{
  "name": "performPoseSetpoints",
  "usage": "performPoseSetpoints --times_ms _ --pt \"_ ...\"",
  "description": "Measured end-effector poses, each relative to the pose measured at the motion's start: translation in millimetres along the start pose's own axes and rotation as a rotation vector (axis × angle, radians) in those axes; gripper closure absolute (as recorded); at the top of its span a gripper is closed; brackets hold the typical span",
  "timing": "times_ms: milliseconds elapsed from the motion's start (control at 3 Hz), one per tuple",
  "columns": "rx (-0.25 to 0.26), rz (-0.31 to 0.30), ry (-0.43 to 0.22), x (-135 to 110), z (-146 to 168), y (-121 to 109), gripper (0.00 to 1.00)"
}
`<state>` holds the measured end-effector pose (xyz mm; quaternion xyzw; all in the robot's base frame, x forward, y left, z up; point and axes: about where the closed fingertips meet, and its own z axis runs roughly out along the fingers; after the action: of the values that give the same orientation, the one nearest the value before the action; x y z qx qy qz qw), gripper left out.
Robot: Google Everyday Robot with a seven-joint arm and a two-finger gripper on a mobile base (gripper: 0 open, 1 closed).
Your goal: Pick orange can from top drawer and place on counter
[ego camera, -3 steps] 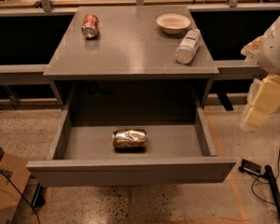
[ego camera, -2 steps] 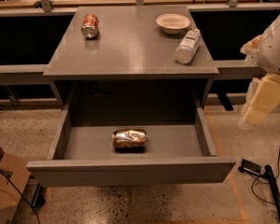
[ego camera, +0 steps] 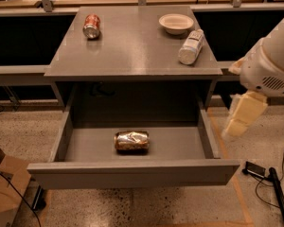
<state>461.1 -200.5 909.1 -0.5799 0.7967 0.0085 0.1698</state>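
The orange can (ego camera: 131, 140) lies on its side on the floor of the open top drawer (ego camera: 132, 172), near the middle. It is orange-brown with shiny silver patches. The counter (ego camera: 132, 51) is the flat grey top of the cabinet above the drawer. My gripper (ego camera: 235, 127) hangs at the right, outside the drawer's right wall and apart from the can, pointing down under the white arm (ego camera: 270, 65). It holds nothing that I can see.
On the counter a redder can (ego camera: 91, 26) lies at the back left, a white bowl (ego camera: 175, 22) stands at the back right, and a white plastic bottle (ego camera: 190, 47) lies near the right edge. A cardboard box (ego camera: 4, 193) sits on the floor at the lower left. Cables (ego camera: 270, 183) lie at the lower right.
My gripper and arm have moved left and slightly down, closer to the drawer's right side. The can and the drawer have not moved.
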Motion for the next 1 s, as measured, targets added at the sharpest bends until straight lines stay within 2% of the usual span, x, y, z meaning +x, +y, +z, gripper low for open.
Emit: performPoseSetpoints --times_ms 667,1000 --pt "-0.119 0.075 -0.233 -51.4 122.3 -7.5 0.00" --pt "-0.107 0.080 -0.244 -53.9 124.7 -11.7 0.00"
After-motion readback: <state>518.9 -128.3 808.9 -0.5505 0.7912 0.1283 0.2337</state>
